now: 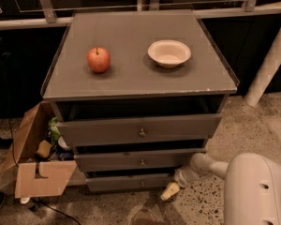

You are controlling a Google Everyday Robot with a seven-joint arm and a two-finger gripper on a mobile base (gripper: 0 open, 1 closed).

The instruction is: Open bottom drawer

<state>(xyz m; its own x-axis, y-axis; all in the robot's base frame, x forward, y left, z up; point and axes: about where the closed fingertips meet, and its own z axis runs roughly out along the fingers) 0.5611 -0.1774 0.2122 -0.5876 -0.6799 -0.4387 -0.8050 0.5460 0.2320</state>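
Note:
The bottom drawer [129, 182] is the narrowest grey-brown front at the foot of the cabinet, with a small brass knob [142, 184] at its centre. It stands slightly out, with a dark gap above it. My gripper [170, 191] is low, in front of the bottom drawer's right end, near the floor, on a white arm [203, 166] coming from the lower right. It is not on the knob.
The top drawer [139, 129] and middle drawer [139, 159] also stand out. A red apple [99, 59] and a white bowl [169, 53] sit on the cabinet top [136, 83]. An open cardboard box [35, 161] stands on the floor at left. A white post [269, 62] is at right.

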